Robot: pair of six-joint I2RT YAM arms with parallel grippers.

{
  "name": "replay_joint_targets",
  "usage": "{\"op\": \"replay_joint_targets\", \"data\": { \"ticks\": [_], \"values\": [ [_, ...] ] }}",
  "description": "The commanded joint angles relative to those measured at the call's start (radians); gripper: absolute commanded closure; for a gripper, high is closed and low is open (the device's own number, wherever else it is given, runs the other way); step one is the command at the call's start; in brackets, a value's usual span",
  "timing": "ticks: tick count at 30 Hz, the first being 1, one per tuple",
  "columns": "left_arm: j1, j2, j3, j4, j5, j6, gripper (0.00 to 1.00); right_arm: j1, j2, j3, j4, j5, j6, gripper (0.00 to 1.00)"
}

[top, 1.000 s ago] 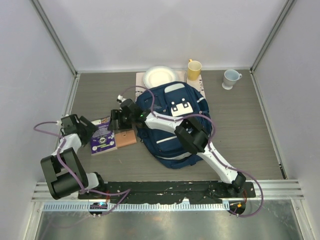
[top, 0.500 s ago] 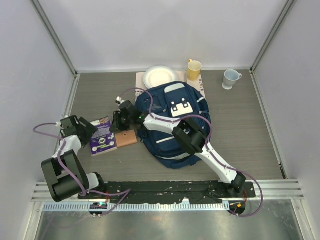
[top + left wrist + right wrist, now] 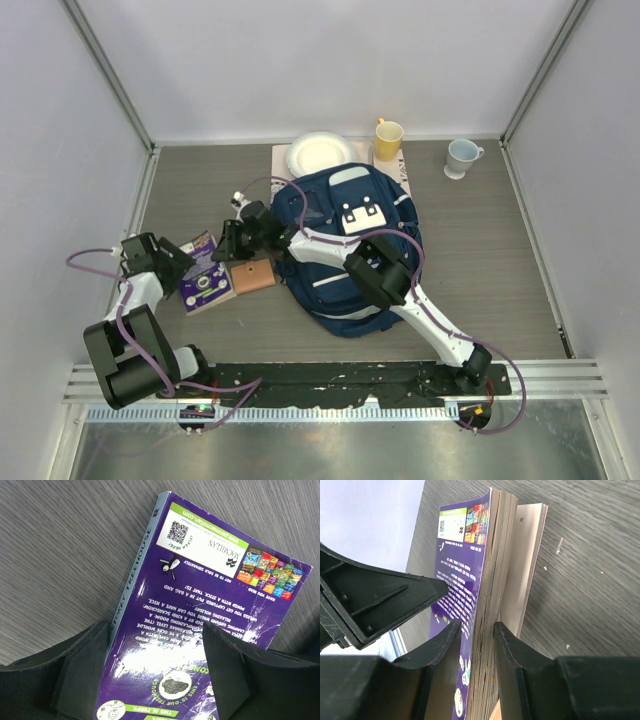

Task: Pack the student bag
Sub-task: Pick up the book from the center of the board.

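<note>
The student bag (image 3: 350,250), navy with a white buckled patch, lies in the middle of the table. A purple paperback book (image 3: 205,275) lies to its left. My right gripper (image 3: 228,252) reaches over the bag and is closing on the book's right edge. In the right wrist view, my right gripper (image 3: 477,627) has one finger on the book's cover (image 3: 462,565) and the other under its page block, above a pale cover (image 3: 527,555). My left gripper (image 3: 170,265) is open at the book's left end. In the left wrist view, my left gripper (image 3: 155,635) has its fingers spread over the cover (image 3: 200,580).
A brown notebook (image 3: 252,276) lies between the purple book and the bag. A white plate (image 3: 320,153), a yellow cup (image 3: 388,138) and a pale mug (image 3: 462,157) stand at the back. Walls close in on the left, right and back.
My right gripper has shifted slightly left at the book's right edge. The book has turned a little. My left gripper has hardly moved.
</note>
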Motion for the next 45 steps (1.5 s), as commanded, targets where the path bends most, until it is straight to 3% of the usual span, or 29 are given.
{"op": "replay_joint_targets", "data": {
  "ticks": [1,7,14,19,20,21,26,27,28,30,31,36,38,39,45],
  "values": [
    [-0.01,-0.02,0.006,0.007,0.094,-0.051,0.23,0.043,-0.074,-0.014,0.106,-0.117,0.06,0.62],
    [-0.011,-0.026,0.009,0.016,0.092,-0.063,0.23,0.048,-0.07,-0.034,0.031,-0.104,0.034,0.6],
    [-0.011,-0.046,0.014,0.01,0.097,-0.069,0.23,0.054,-0.057,-0.041,0.043,-0.111,0.046,0.73],
    [-0.01,-0.066,0.017,0.007,0.095,-0.072,0.23,0.054,-0.062,-0.034,0.065,-0.13,0.051,0.77],
    [-0.01,-0.066,0.017,0.006,0.097,-0.072,0.23,0.054,-0.062,-0.034,0.081,-0.142,0.052,0.76],
    [-0.01,-0.064,0.017,0.006,0.101,-0.072,0.23,0.054,-0.06,-0.033,0.089,-0.15,0.059,0.66],
    [-0.011,-0.061,0.012,0.015,0.114,-0.074,0.23,0.052,-0.048,-0.031,0.11,-0.166,0.091,0.53],
    [-0.011,-0.06,0.011,0.016,0.117,-0.077,0.23,0.054,-0.044,-0.036,0.12,-0.171,0.097,0.6],
    [-0.011,-0.056,0.009,0.016,0.115,-0.078,0.23,0.054,-0.043,-0.039,0.126,-0.173,0.103,0.74],
    [-0.011,-0.06,0.008,0.015,0.112,-0.077,0.23,0.054,-0.04,-0.039,0.129,-0.168,0.106,0.81],
    [-0.011,-0.06,0.009,0.01,0.11,-0.075,0.23,0.054,-0.043,-0.039,0.131,-0.165,0.106,0.97],
    [-0.01,-0.118,0.052,-0.06,0.08,-0.071,0.19,0.049,-0.079,-0.088,0.176,-0.145,0.131,0.99],
    [-0.011,-0.156,0.078,-0.098,0.045,-0.058,0.16,0.038,-0.146,-0.205,0.293,-0.115,0.17,0.99],
    [-0.008,-0.203,0.11,-0.149,0.026,-0.052,0.01,0.037,-0.174,-0.259,0.358,-0.107,0.219,0.99],
    [-0.01,-0.38,0.244,-0.281,-0.073,0.007,0.0,-0.003,-0.292,-0.481,0.799,-0.148,0.428,0.99]
  ]
}}
